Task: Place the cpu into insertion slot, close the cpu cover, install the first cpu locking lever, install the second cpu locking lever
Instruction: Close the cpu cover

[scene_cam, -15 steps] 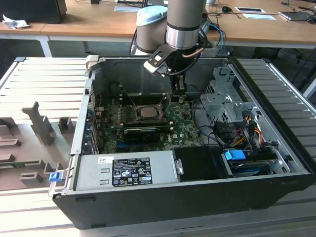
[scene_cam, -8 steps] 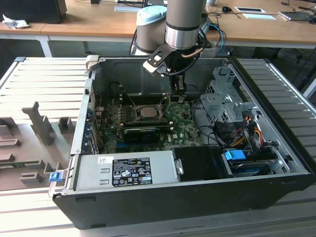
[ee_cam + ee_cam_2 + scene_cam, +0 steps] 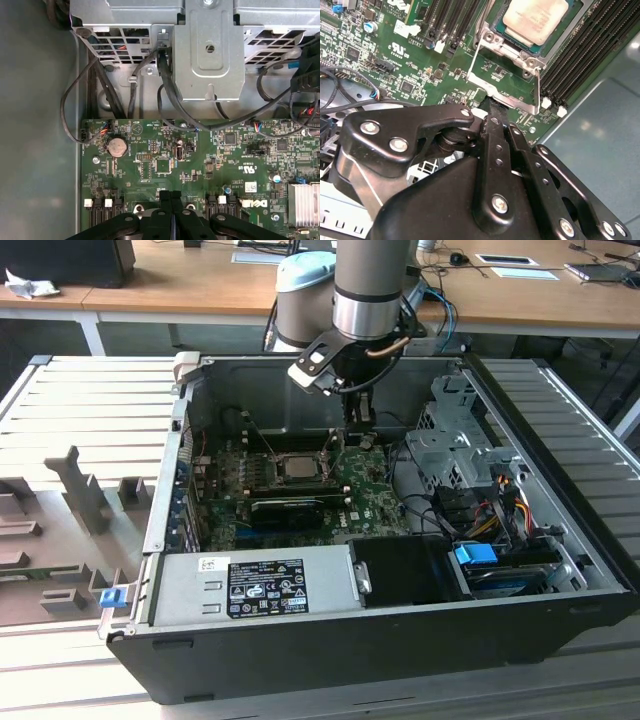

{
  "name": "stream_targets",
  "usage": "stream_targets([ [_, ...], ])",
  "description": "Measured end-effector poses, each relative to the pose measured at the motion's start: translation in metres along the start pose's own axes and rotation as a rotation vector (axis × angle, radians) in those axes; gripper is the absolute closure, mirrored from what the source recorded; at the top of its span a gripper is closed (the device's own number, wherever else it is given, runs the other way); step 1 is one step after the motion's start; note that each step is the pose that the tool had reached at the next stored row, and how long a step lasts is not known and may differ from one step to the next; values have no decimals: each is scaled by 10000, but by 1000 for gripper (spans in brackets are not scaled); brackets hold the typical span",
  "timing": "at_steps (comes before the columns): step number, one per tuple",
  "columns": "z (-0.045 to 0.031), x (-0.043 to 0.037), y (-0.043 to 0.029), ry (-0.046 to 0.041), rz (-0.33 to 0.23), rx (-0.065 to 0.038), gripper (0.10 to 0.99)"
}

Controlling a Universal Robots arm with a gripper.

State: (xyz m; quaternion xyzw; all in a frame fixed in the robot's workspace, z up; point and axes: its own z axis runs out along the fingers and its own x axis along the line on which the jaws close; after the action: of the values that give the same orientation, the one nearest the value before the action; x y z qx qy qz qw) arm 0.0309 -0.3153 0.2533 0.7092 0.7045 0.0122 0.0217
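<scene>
cpu (image 3: 535, 20) seated in insertion slot (image 3: 555, 39), silver cpu cover (image 3: 512, 52) framing it, all just ahead of end effector (image 3: 492, 106), its fingers (image 3: 496, 130) pressed together, tips at bend of wire locking lever (image 3: 538, 87), motherboard (image 3: 165, 165) beneath, 1 arm (image 3: 372, 280) inside open computer case (image 3: 330, 640).

cpu (image 3: 535, 20): silver-grey top, greenish edge
motherboard (image 3: 165, 165): green, dotted with black chips
fingers (image 3: 165, 205): plain black
worktop (image 3: 90, 400): pale grey, ridged stripes
case (image 3: 350, 650): black
</scene>
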Motion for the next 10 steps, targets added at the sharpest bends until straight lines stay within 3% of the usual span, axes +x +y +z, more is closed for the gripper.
stream_targets([
  [10,-2,0,-40,0,0,0,980],
])
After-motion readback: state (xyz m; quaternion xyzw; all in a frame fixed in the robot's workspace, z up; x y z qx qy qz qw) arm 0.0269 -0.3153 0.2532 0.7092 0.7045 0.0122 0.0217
